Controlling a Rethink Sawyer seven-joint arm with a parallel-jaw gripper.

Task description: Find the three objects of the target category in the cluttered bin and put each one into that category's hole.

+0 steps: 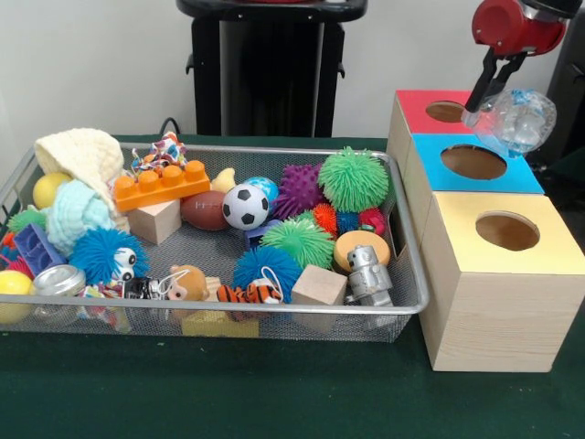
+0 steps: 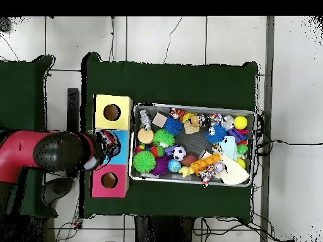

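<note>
My pincer (image 1: pixel 477 108) is closed on a clear crumpled plastic bottle (image 1: pixel 517 120), which hangs above the blue box (image 1: pixel 475 165), between the red box (image 1: pixel 428 112) and the yellow box (image 1: pixel 507 233). All three boxes stand in a row on the green worktop (image 1: pixel 183 393) just beside the mesh bin (image 1: pixel 407 274), which is crowded with toys.
</note>
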